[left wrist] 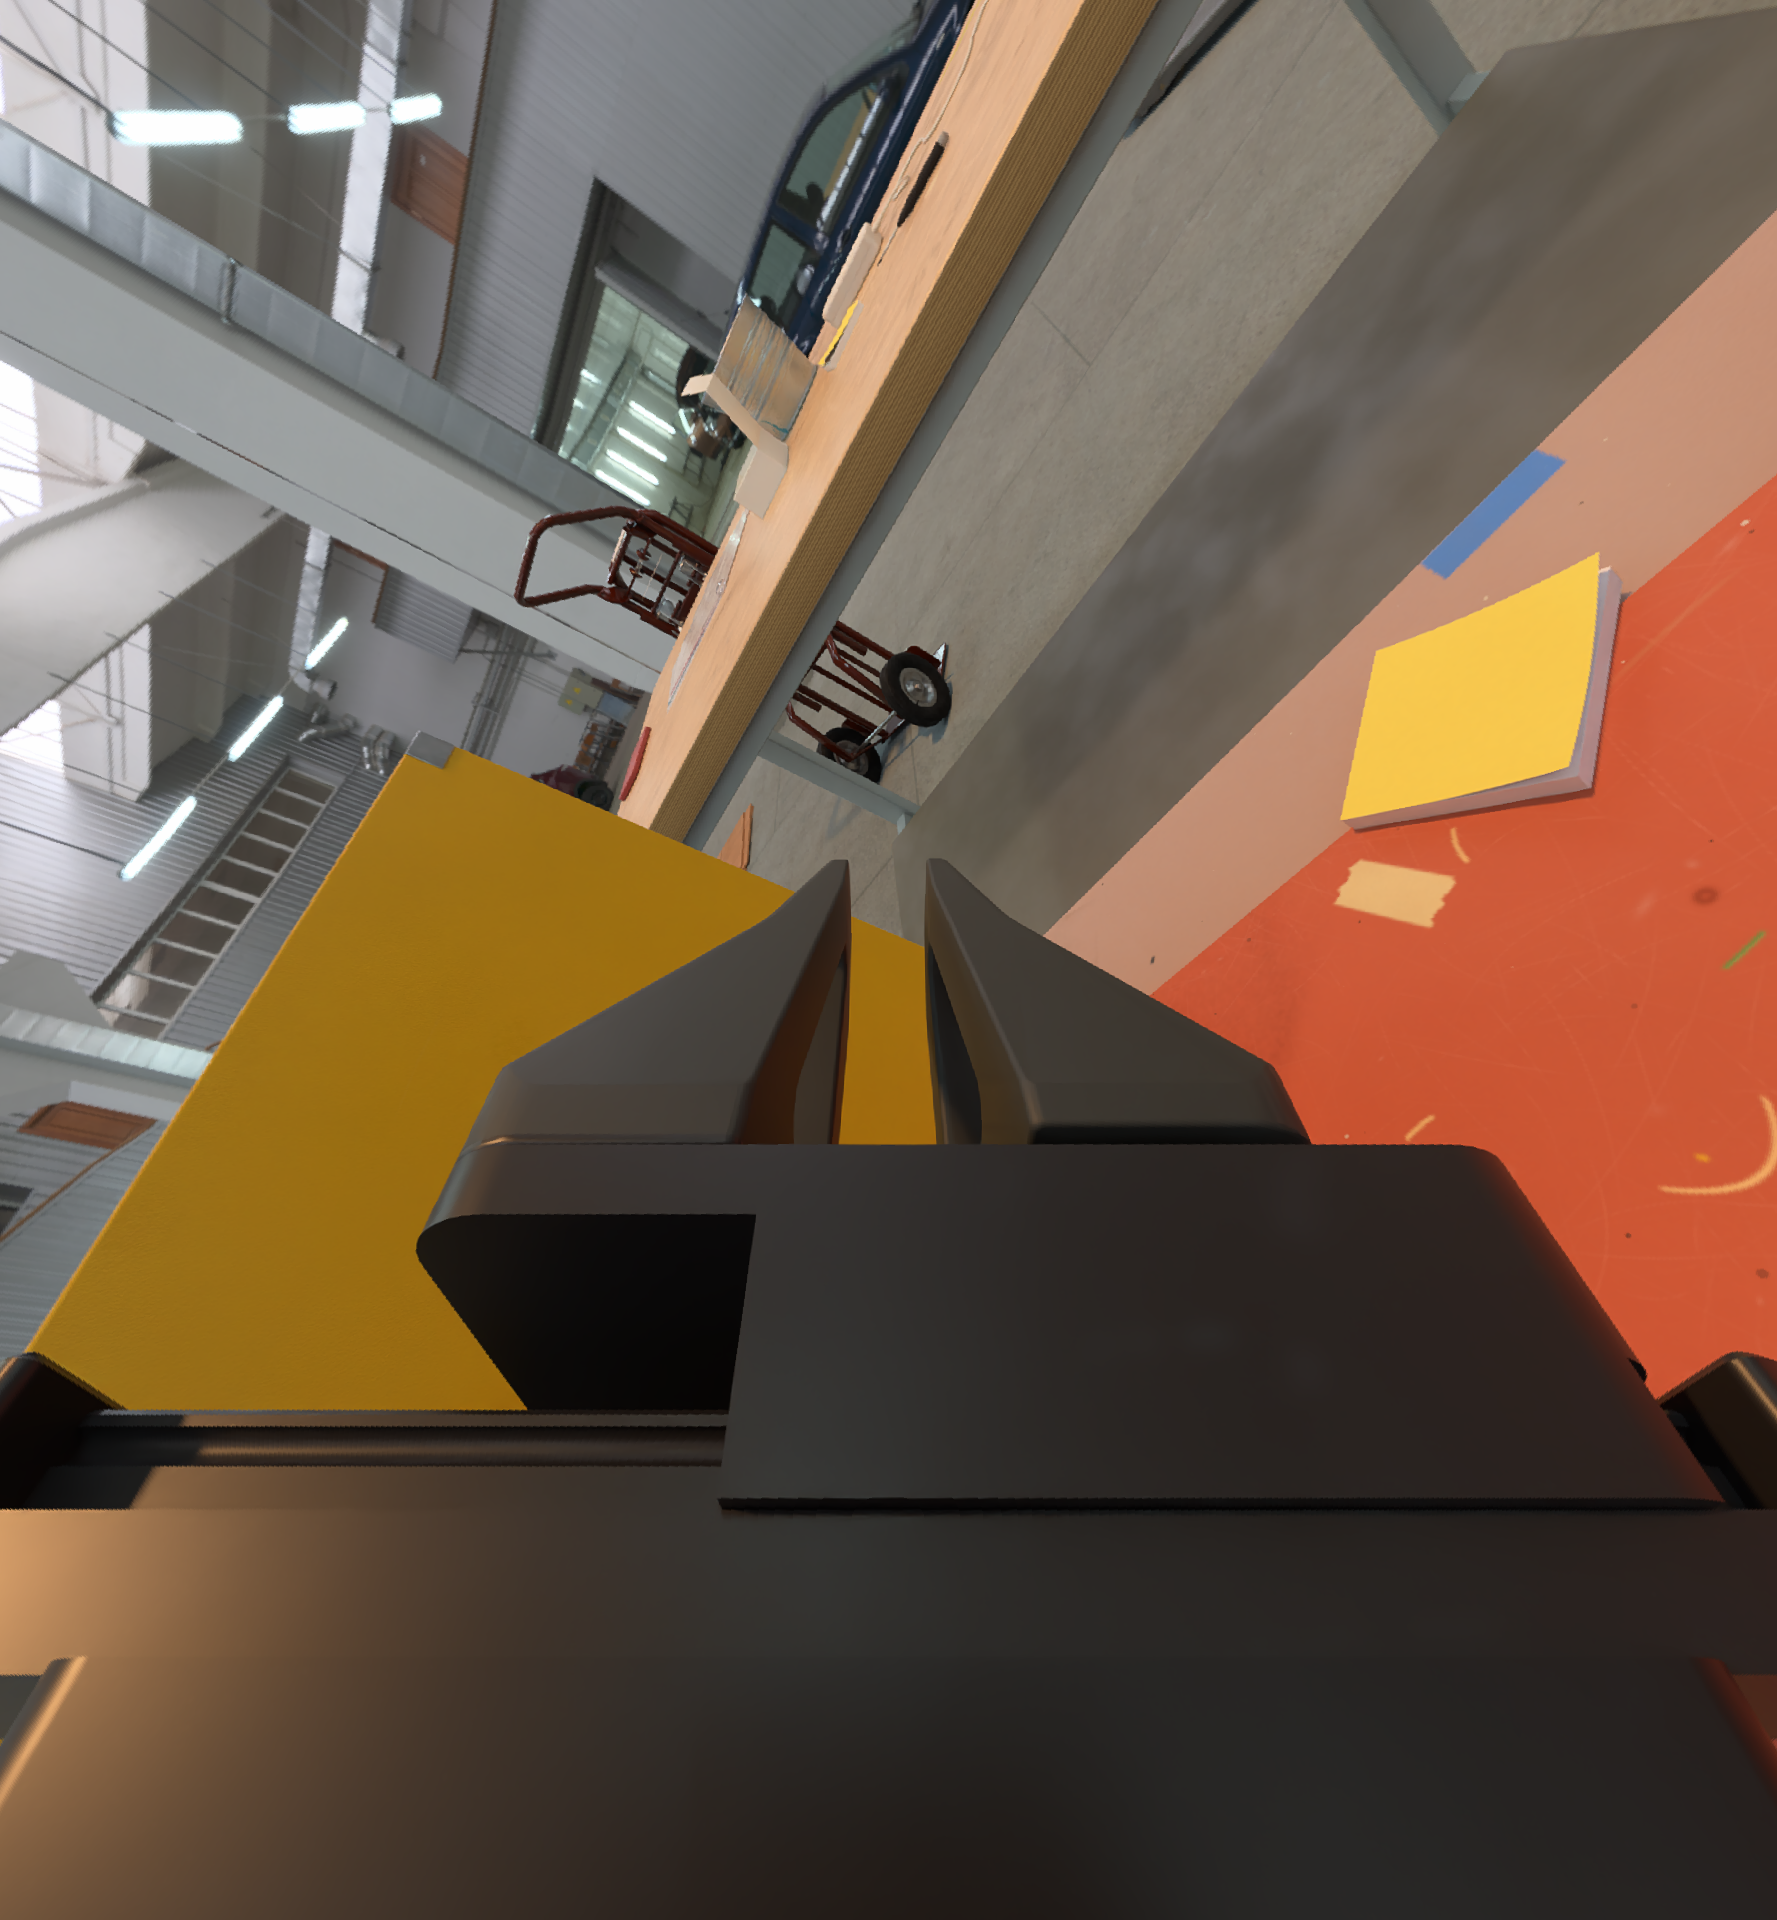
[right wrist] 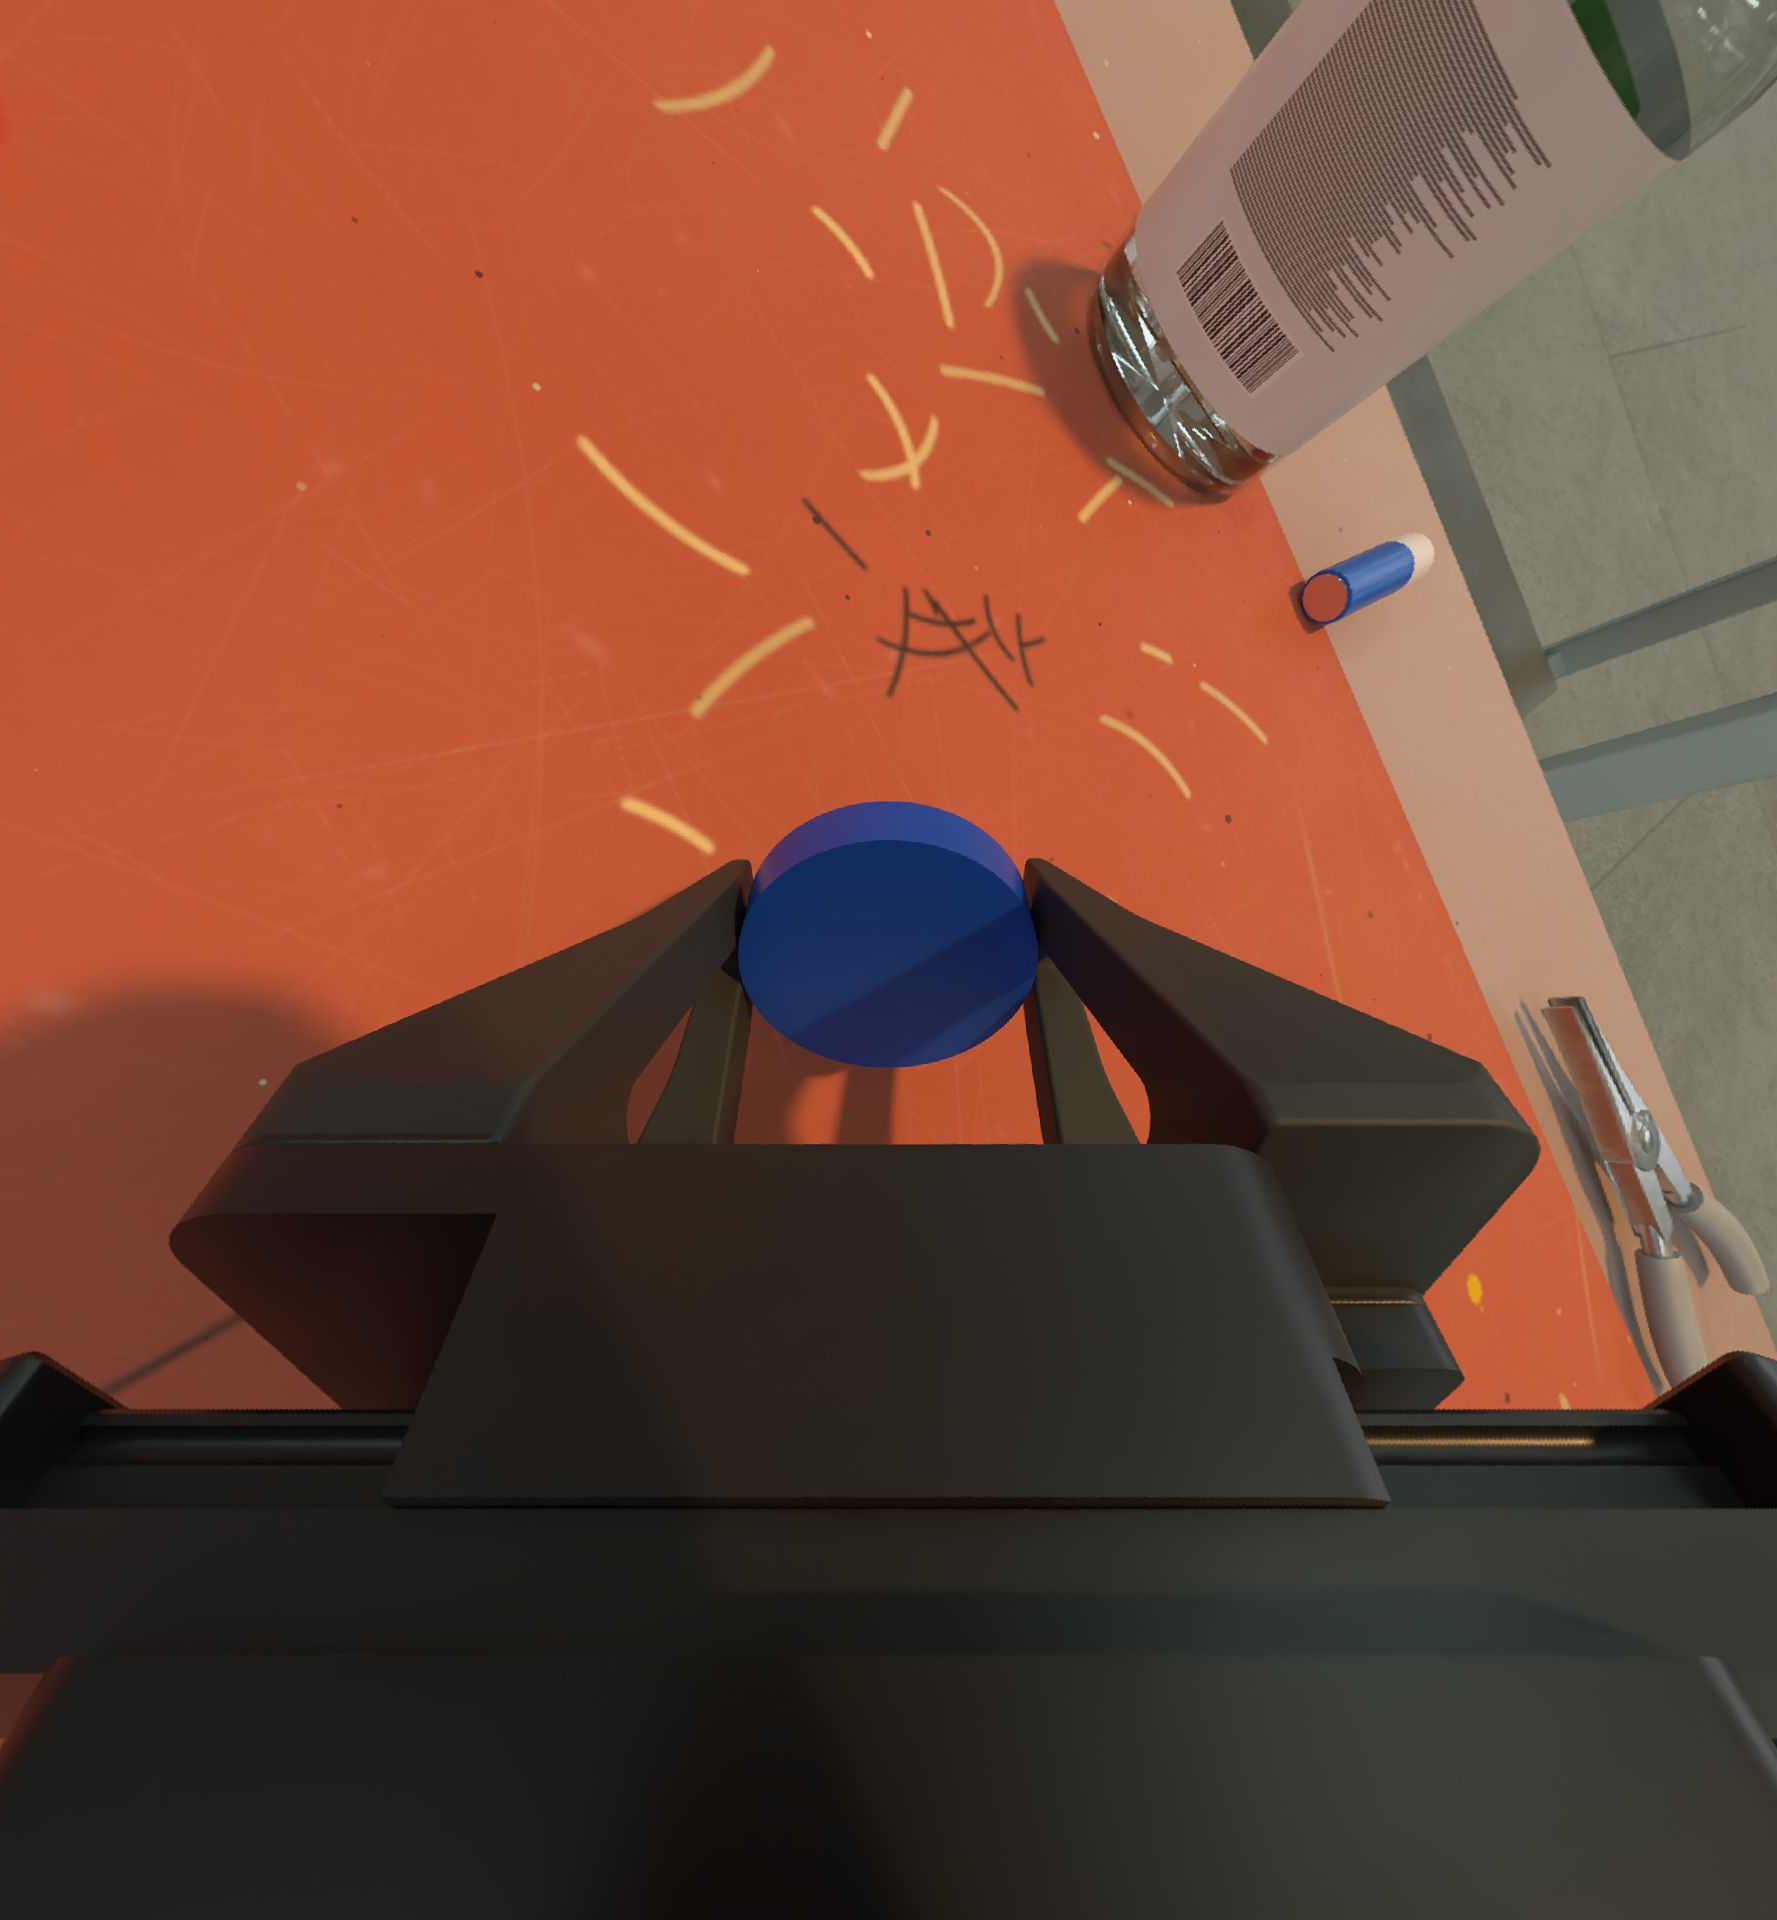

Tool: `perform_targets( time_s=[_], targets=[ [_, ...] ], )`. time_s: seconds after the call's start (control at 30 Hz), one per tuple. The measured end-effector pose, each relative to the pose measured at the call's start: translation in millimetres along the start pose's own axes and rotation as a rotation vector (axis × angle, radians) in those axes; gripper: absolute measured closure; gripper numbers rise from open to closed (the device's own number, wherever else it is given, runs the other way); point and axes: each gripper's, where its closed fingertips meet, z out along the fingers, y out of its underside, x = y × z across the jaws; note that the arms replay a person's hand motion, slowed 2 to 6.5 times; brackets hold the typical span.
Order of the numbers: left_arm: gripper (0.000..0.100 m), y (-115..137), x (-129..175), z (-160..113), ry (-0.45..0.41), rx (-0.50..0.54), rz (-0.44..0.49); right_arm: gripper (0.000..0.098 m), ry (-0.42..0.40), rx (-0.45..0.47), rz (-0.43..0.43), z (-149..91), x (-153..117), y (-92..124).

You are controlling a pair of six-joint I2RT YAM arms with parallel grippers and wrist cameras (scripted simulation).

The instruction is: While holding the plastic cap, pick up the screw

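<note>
In the right wrist view my right gripper is shut on a round blue plastic cap, one finger on each side, and holds it above the orange mat. In the left wrist view my left gripper is tilted on its side above the orange mat. Its fingers stand almost together with a narrow slit between them, and nothing shows in the slit. No screw shows in either view.
A large yellow box is close behind the left gripper. A yellow notepad and tape scraps lie on the table. On the right side are a clear labelled bottle, a small blue cylinder and pliers by the table edge.
</note>
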Motion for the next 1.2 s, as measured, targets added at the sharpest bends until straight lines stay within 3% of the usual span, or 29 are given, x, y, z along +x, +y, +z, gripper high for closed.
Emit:
perform_targets(
  time_s=[0.27,0.43,0.8,1.2],
  targets=[
    [0.087,-9.7,-8.9,-17.8,0.007,0.043,0.006,0.0551,0.02,0.0,-0.007,-1.9,3.7,-1.2],
    [0.086,-18.1,-5.2,-33.5,0.066,0.086,0.01,0.0551,0.032,0.006,-0.006,-3.9,6.8,-1.9],
    [0.085,-42.0,28.7,-70.1,0.227,0.195,0.023,0.0551,0.037,0.005,-0.003,-4.6,8.3,-0.1],
    [0.087,-62.6,79.4,-78.8,0.34,0.273,0.036,0.0551,0.039,-0.007,-0.011,-3.2,7.9,3.2]
  ],
)
